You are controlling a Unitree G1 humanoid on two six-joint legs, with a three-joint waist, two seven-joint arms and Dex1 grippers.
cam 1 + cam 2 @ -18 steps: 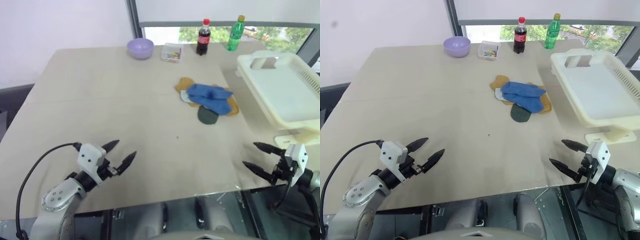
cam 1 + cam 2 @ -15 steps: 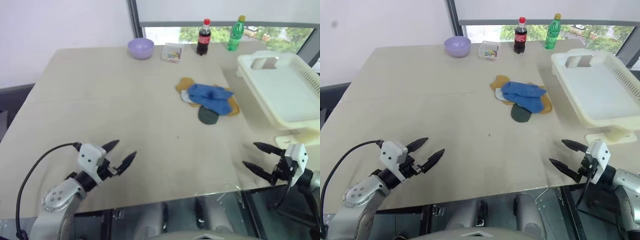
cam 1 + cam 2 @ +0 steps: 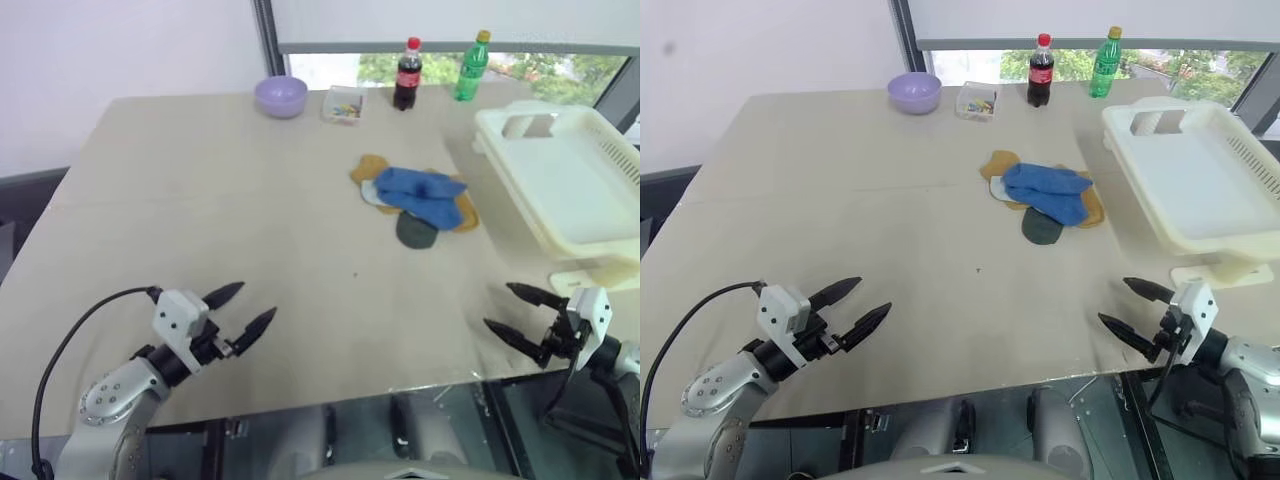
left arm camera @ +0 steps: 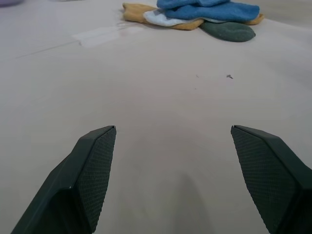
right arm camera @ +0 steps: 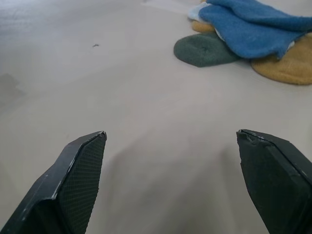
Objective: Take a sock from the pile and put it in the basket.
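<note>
Blue sock, soft & floppy, likely best pinched at 5 o'clock end of pile; both grippers spread, nothing held.

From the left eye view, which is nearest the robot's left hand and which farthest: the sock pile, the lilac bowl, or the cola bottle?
From the left hand:
1. Sock pile, mid-table, toward the right.
2. Lilac bowl, at the far edge.
3. Cola bottle, at the far edge, further right.
</note>
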